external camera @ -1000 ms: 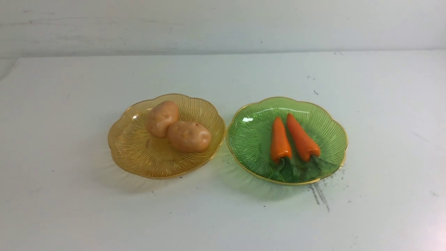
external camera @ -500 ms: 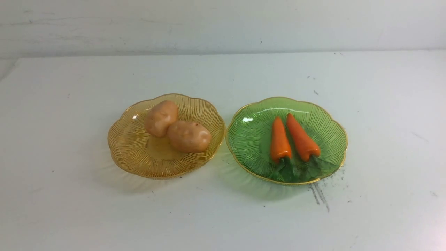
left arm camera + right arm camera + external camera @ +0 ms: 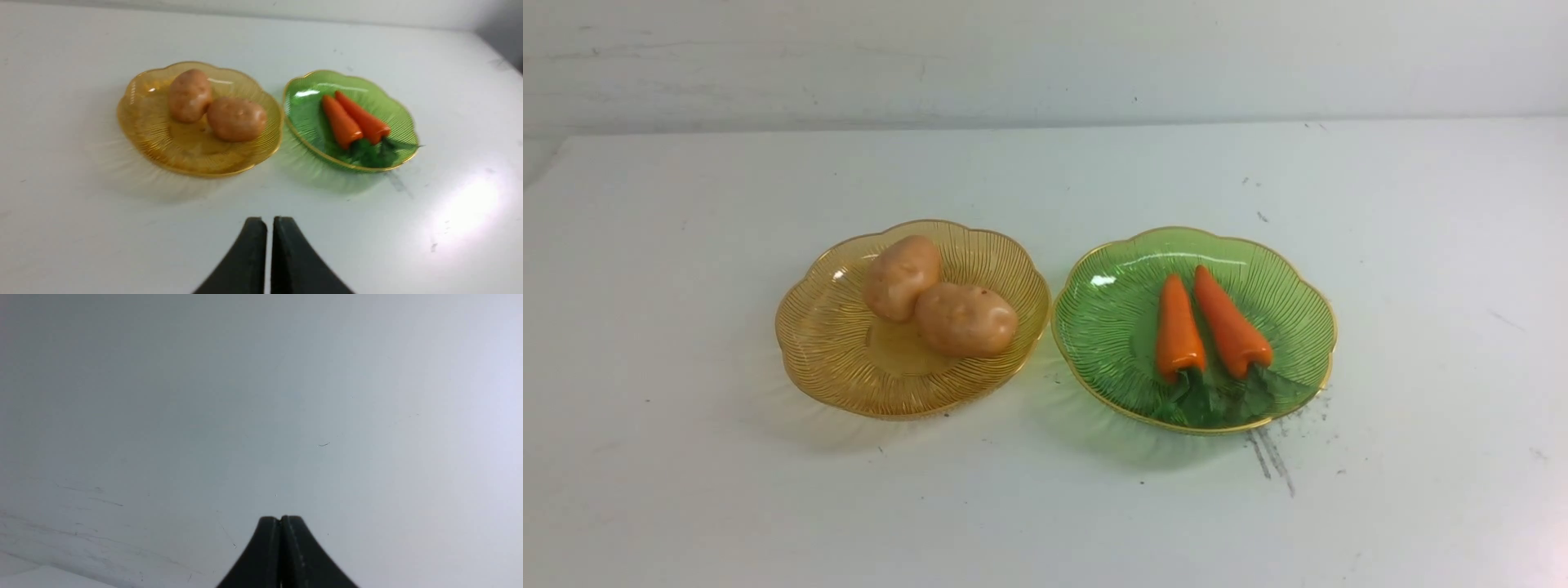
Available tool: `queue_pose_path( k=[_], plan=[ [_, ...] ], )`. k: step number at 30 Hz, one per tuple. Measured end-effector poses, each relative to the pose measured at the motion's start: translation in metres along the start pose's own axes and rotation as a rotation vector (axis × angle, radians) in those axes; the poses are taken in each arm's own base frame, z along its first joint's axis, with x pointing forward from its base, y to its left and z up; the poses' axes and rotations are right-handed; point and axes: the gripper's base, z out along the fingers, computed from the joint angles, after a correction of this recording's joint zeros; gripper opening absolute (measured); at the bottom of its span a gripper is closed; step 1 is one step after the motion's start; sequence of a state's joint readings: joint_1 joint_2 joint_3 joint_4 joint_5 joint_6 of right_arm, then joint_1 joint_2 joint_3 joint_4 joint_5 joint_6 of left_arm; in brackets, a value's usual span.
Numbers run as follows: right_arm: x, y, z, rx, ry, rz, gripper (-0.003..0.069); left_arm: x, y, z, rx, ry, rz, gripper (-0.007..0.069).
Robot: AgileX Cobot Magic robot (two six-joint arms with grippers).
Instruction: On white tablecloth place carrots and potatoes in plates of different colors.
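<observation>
Two tan potatoes [image 3: 939, 302] [image 3: 218, 108] lie touching in the amber plate [image 3: 825, 343] [image 3: 139, 122] on the white tablecloth [image 3: 686, 457]. Beside it on the right, the green plate [image 3: 1111, 327] [image 3: 304, 118] holds two orange carrots [image 3: 1209, 327] [image 3: 353, 118] side by side, green tops toward me. My left gripper [image 3: 269, 222] is shut and empty, hanging back from the plates on the near side. My right gripper [image 3: 280, 519] is shut and empty over bare white surface; no task object shows in its view. Neither gripper appears in the front view.
Grey scuff streaks [image 3: 1270, 457] mark the cloth just in front of the green plate. A white wall [image 3: 1045, 57] rises behind the table's far edge. The cloth's left rear corner [image 3: 560, 147] shows at the far left.
</observation>
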State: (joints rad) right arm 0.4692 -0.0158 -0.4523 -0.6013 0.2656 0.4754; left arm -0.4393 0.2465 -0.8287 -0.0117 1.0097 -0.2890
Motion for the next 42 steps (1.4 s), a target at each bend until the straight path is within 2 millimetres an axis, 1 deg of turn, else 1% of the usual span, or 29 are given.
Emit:
queue_pose_path(
  k=[4,10,16,18,19,22,23,24,25,26,29,32,36,42],
  plan=[
    [0.0,0.0,0.0,0.001,0.0,-0.003,-0.0013,0.002,-0.005,0.0,0.062,0.018,-0.043,0.001],
    [0.0,0.0,0.0,0.001,0.0,-0.003,-0.0013,0.004,-0.007,0.001,0.083,0.029,-0.058,0.001],
    [0.0,0.0,0.0,0.001,0.0,-0.003,-0.0014,0.002,-0.004,0.004,0.056,-0.014,0.041,0.001],
    [0.0,0.0,0.0,0.001,0.0,-0.003,-0.0014,0.007,0.0,0.012,0.036,-0.081,0.142,0.001],
    [0.0,0.0,0.0,0.001,-0.001,-0.003,-0.0014,0.007,0.0,0.013,0.034,-0.088,0.158,0.001],
    [0.0,0.0,0.0,0.001,-0.001,-0.003,-0.0014,0.035,0.01,0.03,-0.046,-0.211,0.256,0.001],
    [0.0,0.0,0.0,0.001,-0.001,-0.003,-0.0014,0.035,0.01,0.029,-0.051,-0.228,0.26,0.001],
    [0.0,0.0,0.0,0.001,-0.001,-0.003,-0.0014,0.053,0.016,0.038,-0.109,-0.263,0.283,0.001],
    [0.0,0.0,0.0,0.001,-0.001,-0.003,-0.0014,0.055,0.017,0.041,-0.109,-0.258,0.287,0.001],
    [0.0,0.0,0.0,0.001,-0.001,-0.004,-0.0014,0.071,0.024,0.051,-0.167,-0.281,0.301,0.001],
    [0.0,0.0,0.0,-0.001,-0.005,-0.017,-0.0014,0.106,0.045,0.079,-0.288,-0.238,0.308,0.001],
    [0.0,0.0,0.0,0.0,-0.003,-0.019,-0.0015,0.136,0.06,0.098,-0.338,-0.149,0.298,0.001],
    [0.0,0.0,0.0,0.0,-0.003,-0.022,-0.0015,0.16,0.069,0.109,-0.352,-0.066,0.304,0.001],
    [0.0,0.0,0.0,0.001,-0.002,-0.022,-0.0015,0.161,0.07,0.109,-0.357,-0.059,0.321,0.001]
  ],
)
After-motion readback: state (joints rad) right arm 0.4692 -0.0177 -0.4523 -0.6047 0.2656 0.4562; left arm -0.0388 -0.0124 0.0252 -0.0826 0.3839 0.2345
